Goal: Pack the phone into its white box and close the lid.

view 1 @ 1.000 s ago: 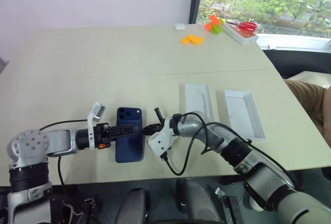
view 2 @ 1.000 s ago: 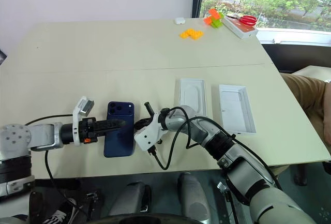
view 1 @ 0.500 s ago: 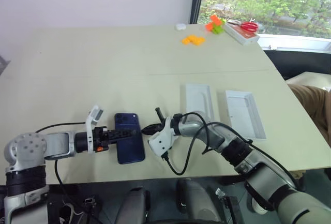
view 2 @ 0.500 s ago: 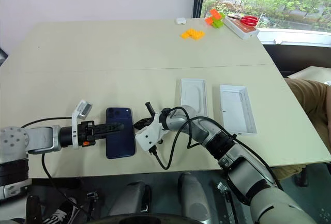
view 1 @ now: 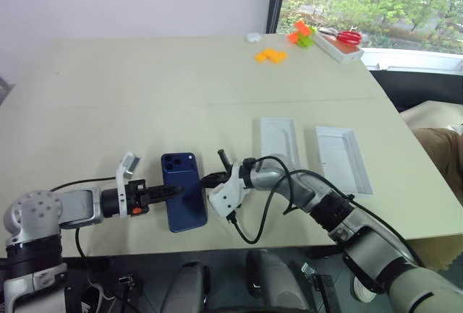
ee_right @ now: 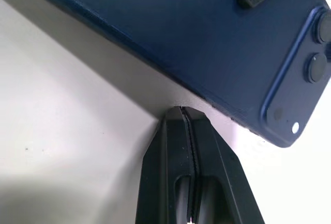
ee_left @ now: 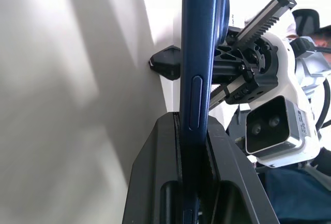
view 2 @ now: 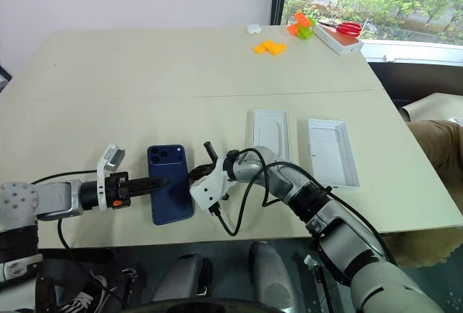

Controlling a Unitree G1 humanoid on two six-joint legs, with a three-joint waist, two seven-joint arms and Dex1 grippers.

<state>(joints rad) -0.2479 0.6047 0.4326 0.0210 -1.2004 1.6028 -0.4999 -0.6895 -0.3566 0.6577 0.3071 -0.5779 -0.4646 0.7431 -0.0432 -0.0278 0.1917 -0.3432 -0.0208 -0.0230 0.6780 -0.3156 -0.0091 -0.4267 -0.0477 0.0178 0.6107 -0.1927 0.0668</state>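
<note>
The dark blue phone lies back up near the table's front edge, camera cluster at its far left corner. My left gripper reaches in from the left and is shut on the phone, one finger above and one below its left edge. Coming from the right, my right gripper is shut and empty, its tip touching the phone's right long edge. The shallow white box lies open to the right of the phone. The deeper lid lies beside it, inside up.
Orange blocks, an orange and green piece, red scissors on a white case and a small white object sit at the table's far right. A person's tan clothing shows at the right edge.
My left gripper has gone from open to shut on the phone's left edge. The right gripper has stayed shut at the phone's right edge.
</note>
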